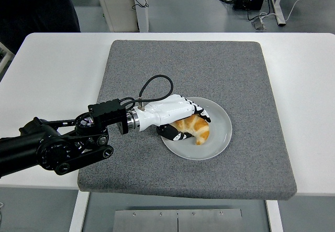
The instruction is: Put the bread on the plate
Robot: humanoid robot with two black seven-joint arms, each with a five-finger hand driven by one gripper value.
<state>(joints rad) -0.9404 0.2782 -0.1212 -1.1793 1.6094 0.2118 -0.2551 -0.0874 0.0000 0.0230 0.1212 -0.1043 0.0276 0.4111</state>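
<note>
A golden croissant [196, 128] lies on the clear round plate [221, 127], left of the plate's middle. My left hand [183, 122], white with black fingertips, reaches in from the left and its fingers still curl around the croissant's left end, thumb below and the other fingers over the top. The bread rests on the plate's surface. The black left arm [57, 145] stretches across the mat's near left corner. My right arm is out of view.
The plate sits on a grey square mat [188, 80] covering the middle of the white table [47, 75]. A person in dark clothing [31, 7] stands at the far left. A black cable [154, 85] loops up from the wrist.
</note>
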